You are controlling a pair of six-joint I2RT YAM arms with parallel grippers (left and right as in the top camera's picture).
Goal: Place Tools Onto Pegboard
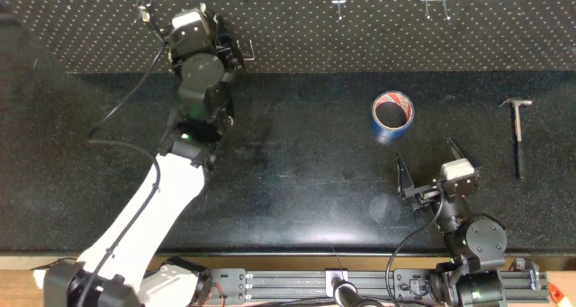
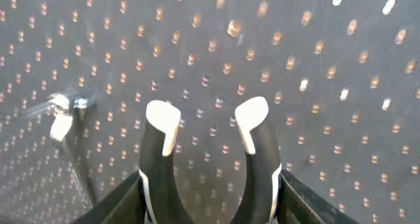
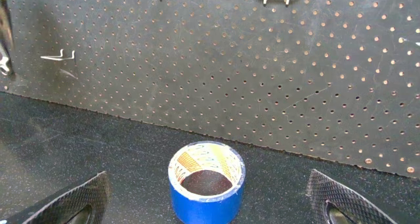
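A blue tape roll [image 1: 393, 115] stands on its end on the black table, and the right wrist view has it [image 3: 205, 181] straight ahead, in front of the pegboard [image 3: 262, 73]. A hammer [image 1: 517, 131] lies at the far right of the table. My right gripper [image 1: 427, 158] is open, a short way nearer than the roll and holding nothing. My left gripper [image 2: 207, 122] is partly closed on a black and white thing, up against the pegboard [image 1: 297, 28] at its left part, next to a small metal hook [image 2: 62, 115].
Two metal hooks [image 1: 340, 3] [image 1: 435, 3] stick out of the pegboard's upper right. Another hook [image 1: 243, 48] sits just right of the left gripper. The left arm's white link [image 1: 144, 208] crosses the table's left side.
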